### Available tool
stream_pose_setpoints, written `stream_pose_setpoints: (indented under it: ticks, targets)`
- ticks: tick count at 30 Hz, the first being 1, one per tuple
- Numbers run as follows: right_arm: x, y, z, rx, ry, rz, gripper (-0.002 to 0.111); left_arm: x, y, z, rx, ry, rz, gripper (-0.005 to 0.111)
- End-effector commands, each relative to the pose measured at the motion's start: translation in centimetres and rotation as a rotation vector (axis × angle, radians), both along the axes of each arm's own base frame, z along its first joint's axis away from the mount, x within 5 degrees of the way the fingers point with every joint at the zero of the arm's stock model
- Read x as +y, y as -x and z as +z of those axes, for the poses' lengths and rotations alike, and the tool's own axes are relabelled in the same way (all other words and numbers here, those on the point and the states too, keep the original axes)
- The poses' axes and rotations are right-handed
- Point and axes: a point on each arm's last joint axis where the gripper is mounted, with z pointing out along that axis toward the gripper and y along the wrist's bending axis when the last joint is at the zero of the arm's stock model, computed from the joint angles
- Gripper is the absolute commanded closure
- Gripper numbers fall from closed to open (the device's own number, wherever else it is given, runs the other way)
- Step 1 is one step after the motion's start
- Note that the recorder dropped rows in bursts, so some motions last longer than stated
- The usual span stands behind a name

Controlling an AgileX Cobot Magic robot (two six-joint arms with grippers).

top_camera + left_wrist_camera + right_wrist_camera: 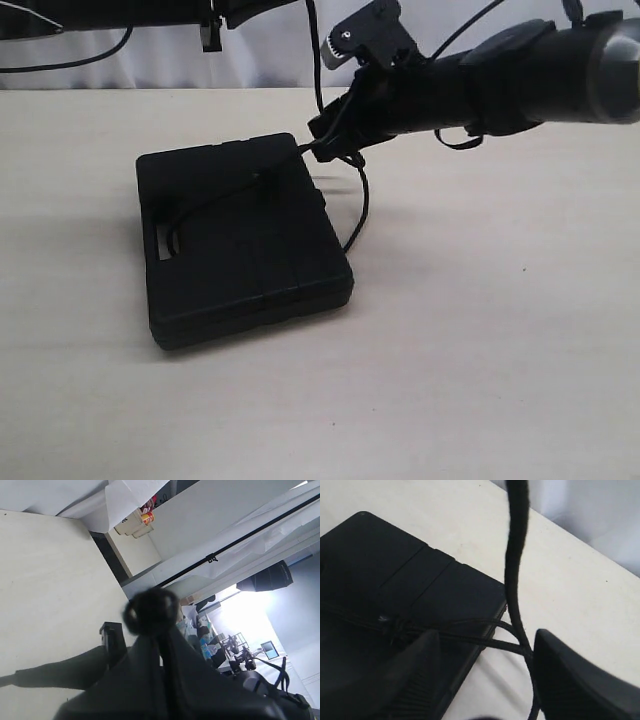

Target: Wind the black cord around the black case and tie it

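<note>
The black case (245,240) lies flat on the table, left of centre. The black cord (215,200) runs from the handle slot across the lid to the far right corner, then climbs out of the top of the exterior view. A slack loop hangs beside the case. My right gripper (325,150) hovers open at that corner. Between its fingers (580,680), strands of the cord (512,580) cross by the edge of the case (420,575), and a knot sits on the lid. My left gripper (150,625) is raised high and shut on the cord's knotted, looped end (149,611).
The pale table (480,330) stretches around the case. A white backdrop hangs behind its far edge. My right arm (520,75) reaches in from the upper right. Smooth robot cables (60,65) droop at the upper left.
</note>
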Motion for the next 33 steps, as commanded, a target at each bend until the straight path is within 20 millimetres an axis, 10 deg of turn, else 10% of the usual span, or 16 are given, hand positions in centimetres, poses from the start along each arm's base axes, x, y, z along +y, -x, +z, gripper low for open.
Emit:
stream_pose_setpoints:
  ticks: [1, 6, 11, 21, 28, 33]
  targets:
    - [0.5, -1.7, -0.5, -0.037, -0.004, -0.017, 0.055, -0.4, 0.3, 0.8, -0.026, 0.005, -0.02, 0.107]
    - [1.1, -3.2, -1.4, -0.04, -0.008, -0.019, 0.063, -0.4, 0.3, 0.7, -0.026, 0.001, -0.021, 0.107]
    - [1.2, -3.6, -1.6, -0.034, -0.019, -0.025, 0.103, -0.4, 0.3, 0.6, -0.026, -0.011, -0.027, 0.107]
    - [0.4, -3.1, 2.6, -0.026, -0.178, -0.132, 0.104, -0.2, 0.4, 0.4, -0.02, -0.048, -0.038, 0.098]
    - [-4.6, -2.3, 7.2, -0.025, -0.31, -0.277, 0.104, 1.9, 1.5, 0.4, -0.057, -0.277, -0.083, 0.056]
    - [-9.2, -1.3, 8.9, 0.021, -0.328, -0.338, 0.104, 5.8, 2.9, -1.0, 0.005, -0.65, -0.142, 0.053]
